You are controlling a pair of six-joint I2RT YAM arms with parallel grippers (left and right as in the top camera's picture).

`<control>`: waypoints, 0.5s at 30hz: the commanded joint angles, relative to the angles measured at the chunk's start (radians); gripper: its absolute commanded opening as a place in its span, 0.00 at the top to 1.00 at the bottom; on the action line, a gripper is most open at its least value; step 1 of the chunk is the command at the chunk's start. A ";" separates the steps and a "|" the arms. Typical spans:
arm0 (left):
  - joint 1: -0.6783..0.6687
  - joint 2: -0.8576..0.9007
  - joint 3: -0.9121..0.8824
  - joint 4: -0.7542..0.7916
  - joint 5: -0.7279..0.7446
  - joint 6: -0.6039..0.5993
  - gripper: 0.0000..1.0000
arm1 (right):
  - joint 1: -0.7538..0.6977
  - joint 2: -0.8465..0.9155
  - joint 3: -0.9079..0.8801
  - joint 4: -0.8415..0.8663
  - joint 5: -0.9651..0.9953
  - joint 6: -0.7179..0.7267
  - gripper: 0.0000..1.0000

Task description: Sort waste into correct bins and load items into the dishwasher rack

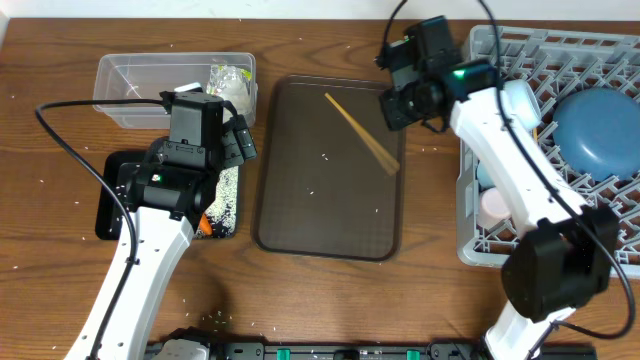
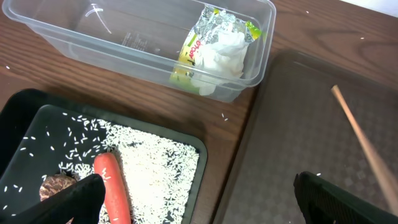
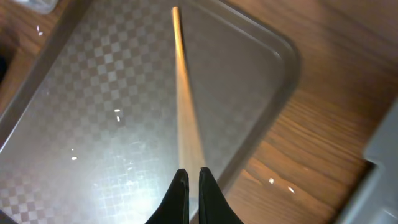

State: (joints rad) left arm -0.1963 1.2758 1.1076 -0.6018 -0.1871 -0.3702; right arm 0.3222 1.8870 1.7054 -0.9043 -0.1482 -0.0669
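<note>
Right wrist: thin pale wooden chopsticks (image 3: 185, 106) diagonal on brown tray (image 3: 93, 87).

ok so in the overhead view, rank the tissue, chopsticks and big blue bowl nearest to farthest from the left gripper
1. crumpled tissue, in the clear tub just beyond the open left gripper.
2. chopsticks, on the brown tray in the middle of the table.
3. large blue bowl, in the grey rack on the far side, by the other arm.
</note>
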 commanded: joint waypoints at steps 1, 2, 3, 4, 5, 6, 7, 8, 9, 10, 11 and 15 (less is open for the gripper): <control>0.004 0.005 0.014 0.000 -0.012 -0.009 0.02 | -0.035 -0.038 0.003 -0.013 0.002 0.022 0.99; 0.004 0.005 0.014 0.000 -0.012 -0.009 0.02 | -0.040 -0.044 0.003 -0.017 0.002 0.022 0.99; 0.004 0.005 0.014 0.000 -0.012 -0.009 0.02 | -0.044 -0.047 0.003 -0.021 0.002 0.022 0.99; 0.004 0.005 0.014 0.000 -0.013 -0.009 0.02 | -0.047 -0.048 0.003 -0.024 0.002 0.022 0.98; 0.004 0.005 0.014 0.000 -0.012 -0.009 0.02 | -0.047 -0.048 0.003 -0.026 0.002 0.022 0.99; 0.004 0.005 0.014 0.000 -0.012 -0.009 0.02 | -0.047 -0.048 0.002 -0.027 0.001 0.022 0.99; 0.004 0.005 0.014 0.000 -0.013 -0.009 0.02 | -0.045 -0.046 0.001 -0.027 -0.003 0.022 0.99; 0.004 0.005 0.014 0.000 -0.012 -0.009 0.02 | -0.041 -0.043 0.001 -0.026 -0.013 0.022 0.99; 0.004 0.005 0.014 0.000 -0.012 -0.009 0.02 | -0.037 -0.039 0.000 -0.023 -0.023 0.022 0.98; 0.004 0.005 0.014 0.000 -0.013 -0.009 0.02 | -0.029 -0.032 0.000 -0.017 -0.037 0.022 0.89; 0.004 0.005 0.014 0.000 -0.012 -0.009 0.02 | -0.019 -0.022 0.000 -0.003 -0.050 0.022 0.69; 0.004 0.005 0.014 0.000 -0.012 -0.009 0.02 | 0.040 0.042 0.000 0.098 -0.063 0.091 0.25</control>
State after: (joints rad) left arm -0.1963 1.2758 1.1076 -0.6022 -0.1871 -0.3702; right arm 0.3103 1.8740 1.7054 -0.8501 -0.1780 -0.0364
